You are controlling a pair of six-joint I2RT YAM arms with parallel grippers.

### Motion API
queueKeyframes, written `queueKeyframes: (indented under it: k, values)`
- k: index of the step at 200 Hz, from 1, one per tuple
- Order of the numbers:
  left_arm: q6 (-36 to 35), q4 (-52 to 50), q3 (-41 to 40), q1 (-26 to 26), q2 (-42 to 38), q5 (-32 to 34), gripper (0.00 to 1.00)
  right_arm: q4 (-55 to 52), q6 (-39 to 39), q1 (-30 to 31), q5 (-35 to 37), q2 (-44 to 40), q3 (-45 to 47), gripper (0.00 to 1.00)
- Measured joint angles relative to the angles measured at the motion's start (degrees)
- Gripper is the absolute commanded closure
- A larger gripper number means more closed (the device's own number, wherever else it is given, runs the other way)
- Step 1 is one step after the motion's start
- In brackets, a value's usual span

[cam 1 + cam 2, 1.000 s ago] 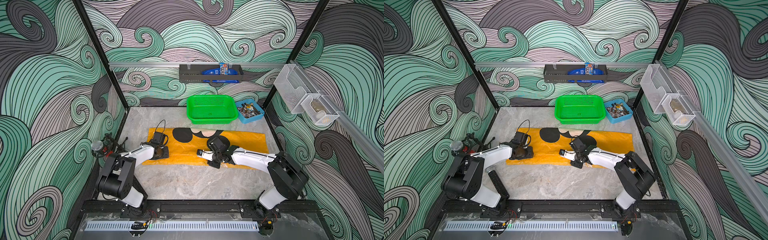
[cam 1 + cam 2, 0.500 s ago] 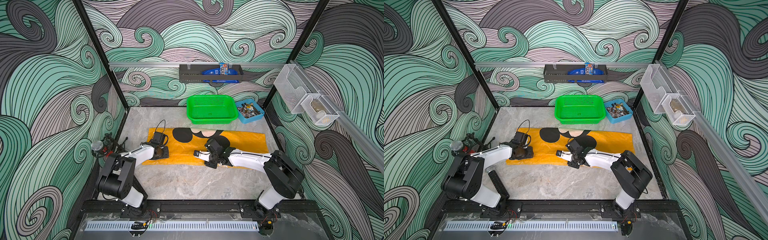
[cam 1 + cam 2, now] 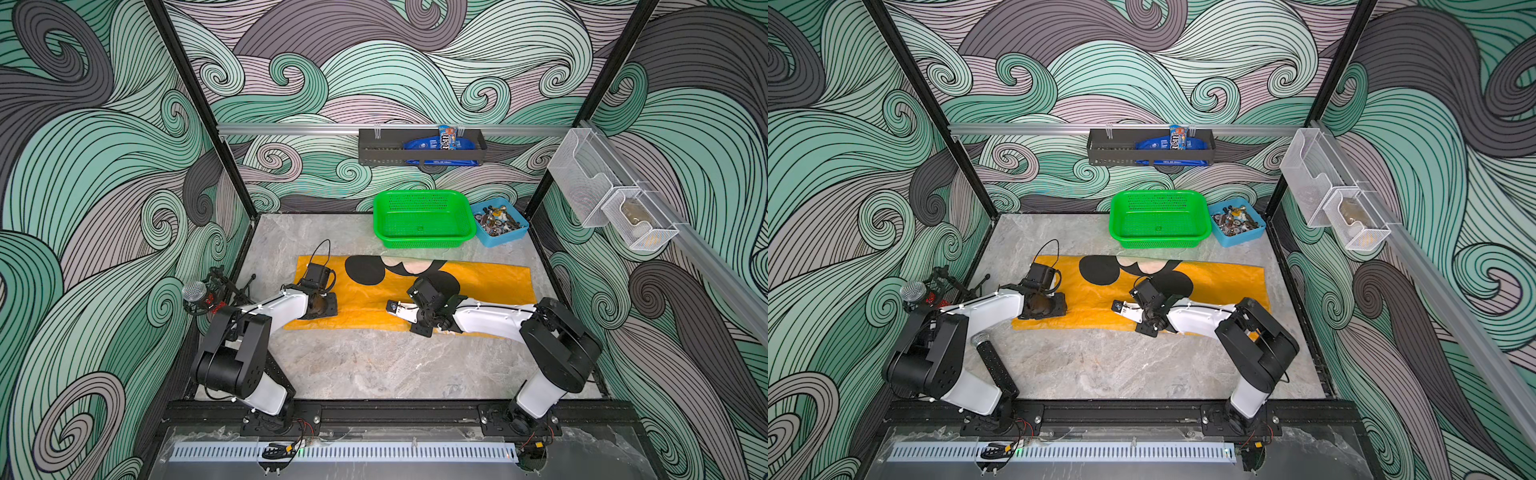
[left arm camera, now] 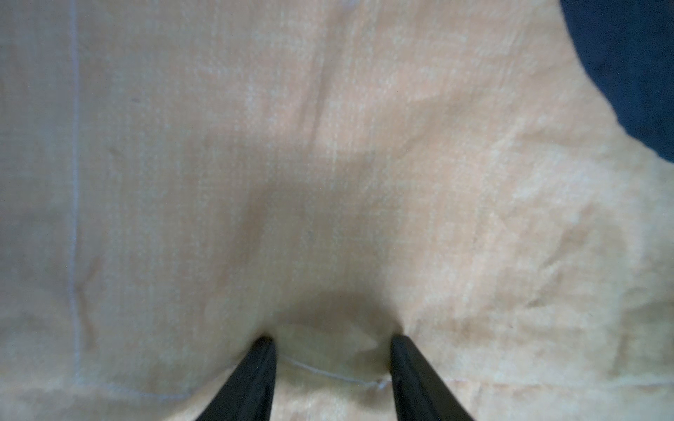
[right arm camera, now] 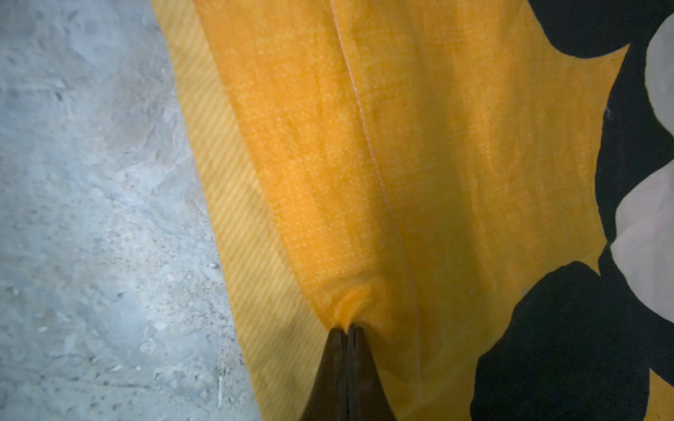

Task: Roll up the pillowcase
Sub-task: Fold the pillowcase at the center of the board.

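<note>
pillowcase [image 3: 490, 280] | you see mustard-yellow wrinkled fabric, black round-eared print facing up | you find it not rolled, a long flat strip | it lies across the marble tabletop [image 3: 374, 365], mid-depth | small pucker raised near its front edge

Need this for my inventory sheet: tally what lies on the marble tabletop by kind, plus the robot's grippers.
Mustard-yellow fabric pillowcase with black cartoon print: 1
Green perforated plastic basket: 1
Blue plastic bin of small metal parts: 1
Black microphone with silver head: 1
Grippers: 2 (left gripper, right gripper)
Total: 6
</note>
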State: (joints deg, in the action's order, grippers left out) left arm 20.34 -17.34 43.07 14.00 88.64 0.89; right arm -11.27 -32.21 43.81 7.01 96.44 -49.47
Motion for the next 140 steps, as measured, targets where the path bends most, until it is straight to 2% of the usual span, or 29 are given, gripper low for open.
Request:
queueKeyframes:
  k: [140]
  values:
    - [-0.28, -0.02, 0.0, -0.07, 0.0, -0.11, 0.46, -7.08, 0.87, 2.34, -3.76, -5.97, -0.02, 1.0]
